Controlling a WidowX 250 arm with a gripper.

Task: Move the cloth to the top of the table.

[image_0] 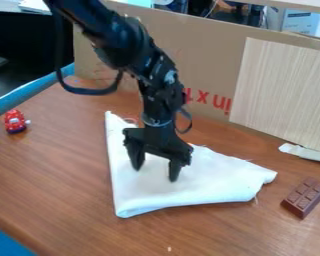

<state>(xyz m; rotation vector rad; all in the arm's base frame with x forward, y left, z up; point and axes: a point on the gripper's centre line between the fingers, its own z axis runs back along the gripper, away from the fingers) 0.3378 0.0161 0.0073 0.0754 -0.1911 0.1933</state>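
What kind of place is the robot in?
Probably a robot lab or workshop: a black robot arm hangs over a brown wooden table, with a brown cardboard wall behind it.

My jointed arm (152,65) and my jaws are black. The folded fabric cloth (209,175) is plain white, and the wooden surface (62,165) is reddish brown. The small rounded toy (16,121) is red with white marks; the segmented rectangular bar (304,197) is brown. The tan cardboard wall (196,55) has red letters, and the flat beige panel (283,90) has fine stripes.
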